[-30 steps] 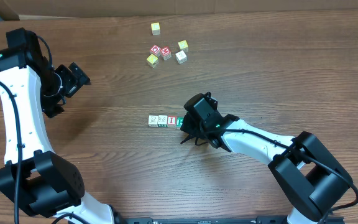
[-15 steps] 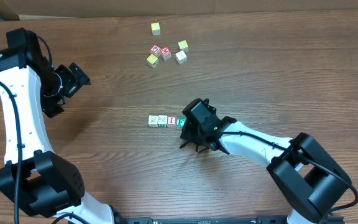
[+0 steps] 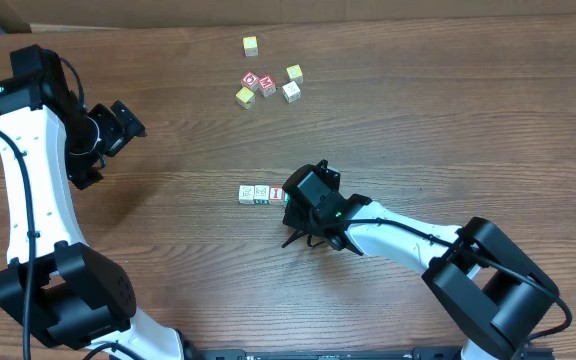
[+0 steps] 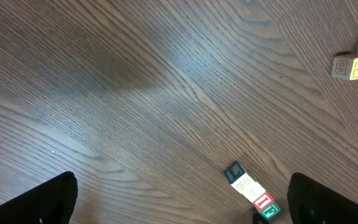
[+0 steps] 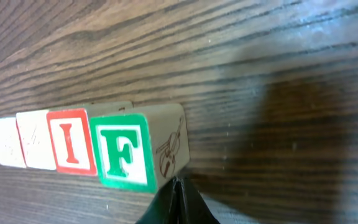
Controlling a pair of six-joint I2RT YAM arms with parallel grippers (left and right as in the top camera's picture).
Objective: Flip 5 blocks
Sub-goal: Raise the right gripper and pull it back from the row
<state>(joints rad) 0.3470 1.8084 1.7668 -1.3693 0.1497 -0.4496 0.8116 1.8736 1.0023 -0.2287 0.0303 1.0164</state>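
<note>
The green F block (image 5: 124, 155) stands at the right end of a short row near the middle of the worktop (image 3: 418, 120). Beside it, touching, is the red I block (image 5: 72, 142), and then come two pale blocks (image 5: 33, 140) whose print is too faint to read. The four stand side by side in one line, so I count four blocks here and cannot find a fifth one in the row.

The right pincer (image 5: 178, 202) is fully closed and holds nothing. Its two fingers form one thin point, placed low at the near right corner of the green F block, at the side that carries a small violin drawing. I think it is set like this to work as a wedge: a closed tip can push or lever the end block over, where open fingers would have little room.

The left pincer (image 3: 118, 122) is wide open and empty, well apart from the row at the left side of the worktop, probably only waiting.

No box, tray or bowl is in view. Some loose cubes (image 3: 268, 82) lie far from the row, directly on the wood.
</note>
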